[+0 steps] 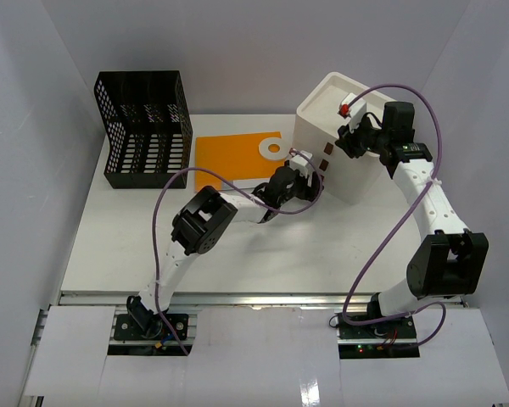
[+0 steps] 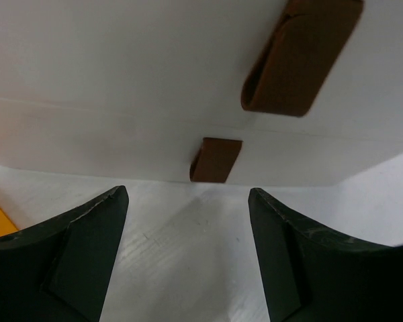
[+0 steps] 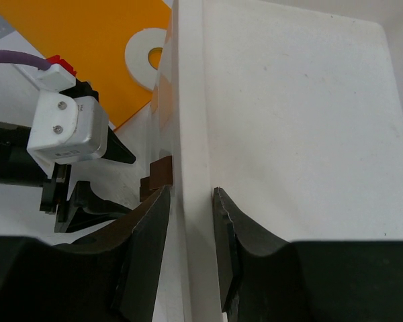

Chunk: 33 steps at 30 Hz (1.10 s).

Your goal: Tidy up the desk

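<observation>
The desk (image 1: 237, 246) is a wide white tabletop. A white drawer box (image 1: 322, 127) with brown handles (image 1: 327, 151) stands at its back right. My left gripper (image 1: 310, 182) hovers low over the desk (image 2: 188, 255) right in front of the box, open (image 2: 188, 194), with nothing between its fingers. The lowest brown handle (image 2: 216, 159) sits just ahead of it and a larger handle (image 2: 302, 57) lies above. My right gripper (image 1: 349, 140) reaches down over the box's front edge. In the right wrist view it (image 3: 190, 191) straddles the box's (image 3: 289, 121) top front rim, a finger against each face.
A black mesh basket (image 1: 144, 127) stands at the back left. An orange sheet (image 1: 233, 157) lies between basket and box, with a white ring (image 1: 274, 150) on its right end. A small red piece over the box is part of my right gripper's wrist camera.
</observation>
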Motion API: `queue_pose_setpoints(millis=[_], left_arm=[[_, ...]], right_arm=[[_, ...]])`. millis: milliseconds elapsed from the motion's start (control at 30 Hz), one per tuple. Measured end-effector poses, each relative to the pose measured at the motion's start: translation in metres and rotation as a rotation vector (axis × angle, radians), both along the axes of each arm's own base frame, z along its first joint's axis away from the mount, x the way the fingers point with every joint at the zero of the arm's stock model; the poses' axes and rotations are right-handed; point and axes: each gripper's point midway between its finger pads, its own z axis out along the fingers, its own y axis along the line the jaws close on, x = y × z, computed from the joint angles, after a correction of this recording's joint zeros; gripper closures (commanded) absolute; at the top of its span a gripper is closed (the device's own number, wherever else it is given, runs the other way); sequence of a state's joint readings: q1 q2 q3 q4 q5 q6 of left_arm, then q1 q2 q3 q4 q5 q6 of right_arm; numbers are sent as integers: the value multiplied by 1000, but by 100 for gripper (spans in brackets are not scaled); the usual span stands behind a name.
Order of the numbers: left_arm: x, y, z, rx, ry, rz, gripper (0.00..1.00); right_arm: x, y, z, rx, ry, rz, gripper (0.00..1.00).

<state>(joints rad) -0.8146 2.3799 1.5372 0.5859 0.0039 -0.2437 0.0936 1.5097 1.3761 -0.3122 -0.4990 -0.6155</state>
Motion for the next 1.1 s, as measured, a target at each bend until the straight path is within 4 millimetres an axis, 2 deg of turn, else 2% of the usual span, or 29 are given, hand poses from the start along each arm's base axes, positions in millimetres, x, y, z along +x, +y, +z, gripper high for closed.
queue_pose_setpoints(millis=[167,300,333,433,500,633,833,1100], left_arm=[[11,-6,0,-2,-22,19,39],[15,-11,7,-9,-35,17,71],[15,-12,7,-9,-33,13,73],[12,-16,8,-6,-30,0,89],[10,-18,8,-4,-29,-6,95],[10,-18,8,-6,-26,-10,100],[-3,-8,6,-17,-37,-25,100],[-53,33,8,30,-17,-74,100]], right_arm=[[-1,1,0,4,0,7,62],[-2,2,0,9,-2,14,62],[-2,2,0,10,-3,15,62],[-2,2,0,11,-5,16,62],[-2,2,0,12,-5,17,62],[-1,1,0,16,-7,20,62],[-1,0,-1,20,-6,19,62],[1,-4,-2,41,-2,29,61]])
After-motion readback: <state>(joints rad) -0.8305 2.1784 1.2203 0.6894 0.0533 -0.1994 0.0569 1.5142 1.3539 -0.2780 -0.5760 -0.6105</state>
